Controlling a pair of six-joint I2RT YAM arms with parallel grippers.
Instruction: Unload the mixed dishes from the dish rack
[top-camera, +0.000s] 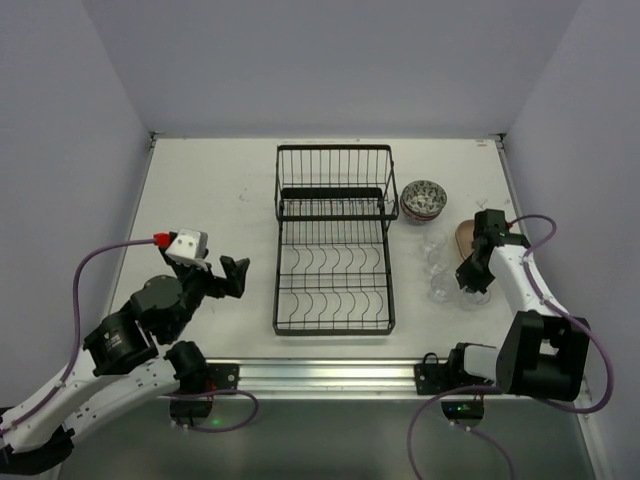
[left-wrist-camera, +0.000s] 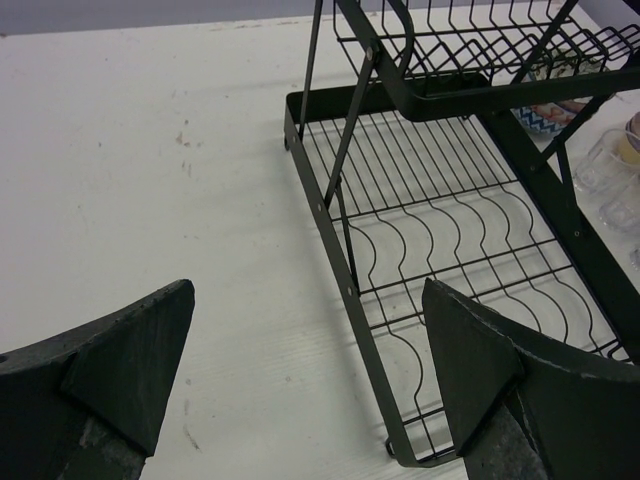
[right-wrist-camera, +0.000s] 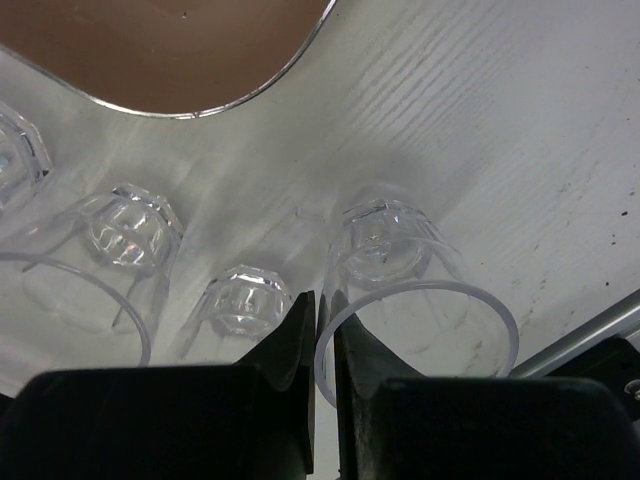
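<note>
Black wire dish rack (top-camera: 335, 250) seen bare of dishes. Small clear glass cup (right-wrist-camera: 400, 270) pinched at rim by right gripper (right-wrist-camera: 318, 310), beside other clear cups (right-wrist-camera: 130, 230) right of rack. Left gripper (left-wrist-camera: 308, 300) spread wide, empty. Final placing judged underway; release and straight lift-off called for.

The dish rack (top-camera: 334, 250) stands in the middle of the bench (top-camera: 200, 200), its raised shelf toward the far edge and its lower tray toward the near edge. Right of the shelf sits a stack of bowls (top-camera: 424, 200). Nearer the near edge, the glass cups (top-camera: 436, 246) stand beside the rack, a plate (top-camera: 466, 236) just right of them. The left claw (top-camera: 222, 272) is left of the rack; the right claw (top-camera: 470, 283) is at one cup (right-wrist-camera: 415, 300).
</note>
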